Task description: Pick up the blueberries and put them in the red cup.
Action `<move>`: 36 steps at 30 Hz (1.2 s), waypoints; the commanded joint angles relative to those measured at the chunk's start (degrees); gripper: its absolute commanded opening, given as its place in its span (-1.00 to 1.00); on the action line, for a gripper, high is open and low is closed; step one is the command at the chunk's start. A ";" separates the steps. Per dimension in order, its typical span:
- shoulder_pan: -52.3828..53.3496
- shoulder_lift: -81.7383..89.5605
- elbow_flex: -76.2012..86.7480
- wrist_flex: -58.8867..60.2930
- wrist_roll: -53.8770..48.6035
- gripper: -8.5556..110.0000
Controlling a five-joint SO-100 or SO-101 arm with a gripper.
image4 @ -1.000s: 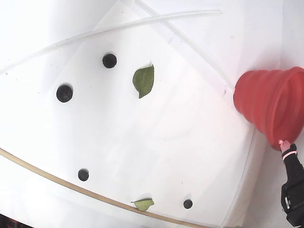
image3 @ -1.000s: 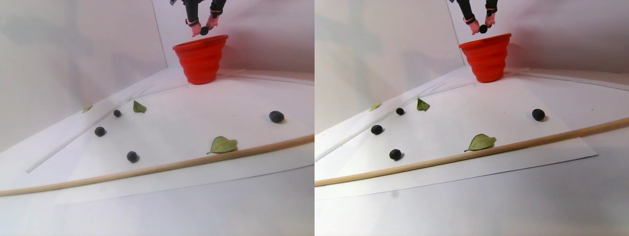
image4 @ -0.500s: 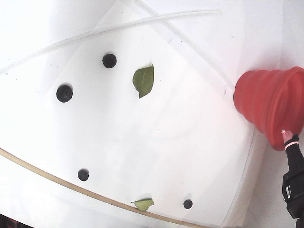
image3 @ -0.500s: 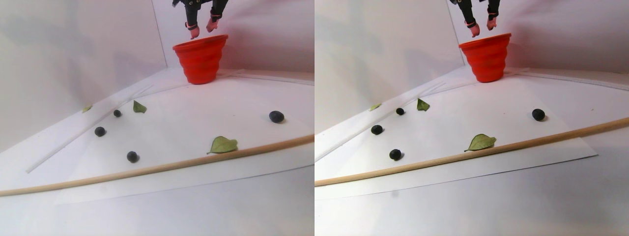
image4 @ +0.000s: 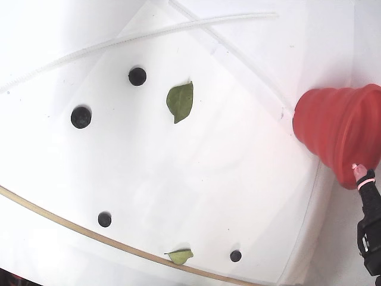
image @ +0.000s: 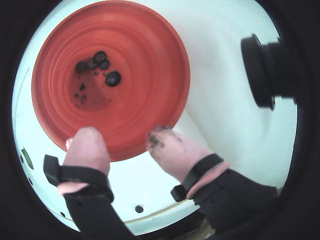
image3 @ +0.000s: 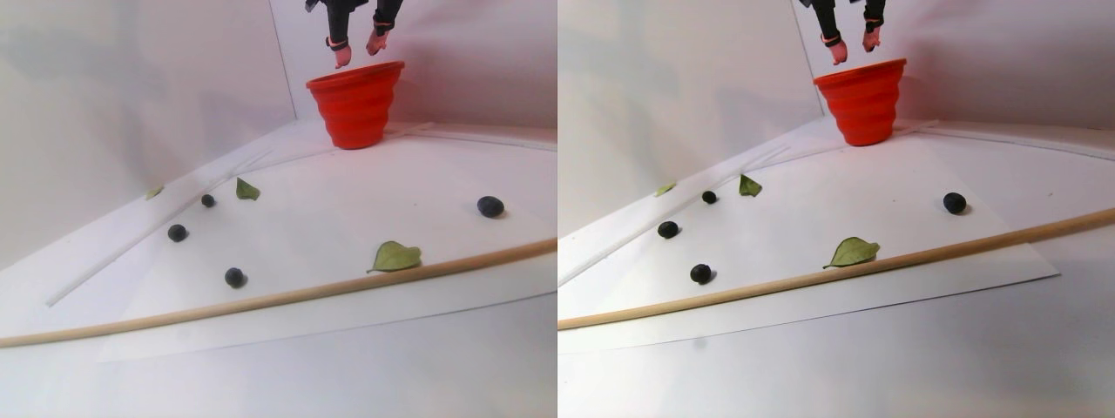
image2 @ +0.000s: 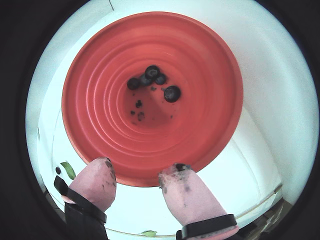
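**Gripper parked over the cup, nothing in it, four berries to go**

The gripper (image2: pixel 136 172) hung right above the near rim of the red cup (image2: pixel 95 125), pink fingers (image: pixel 87 147) spread apart with nothing between them. That spot made sense: directly over the wide mouth, so anything let go would fall straight in. Dark smudges sat on the fingertip pads, most likely berry residue.

Inside the cup, both wrist views showed a cluster of blueberries (image2: pixel 150 76) at the bottom, with one sitting a bit apart (image2: pixel 172 93) plus some dark crumbs.

The cup stood at the far corner of the white sheet (image3: pixel 348 209) in the stereo pair view, out of the way of the picking area. Four berries were out on the sheet: one alone toward the right edge (image3: pixel 489 206), three scattered on the left (image3: pixel 177 232), well apart from each other. Three green leaves (image3: pixel 396 256) lay among them, and a wooden stick (image3: pixel 261 302) ran along the sheet's near edge.

So probably a release step, with more trips needed.
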 commanded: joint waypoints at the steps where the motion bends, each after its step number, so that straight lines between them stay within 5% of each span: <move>1: 1.49 9.32 -3.69 2.46 -0.88 -0.57; 36: 10.55 20.21 2.20 31.29 -5.71 -0.57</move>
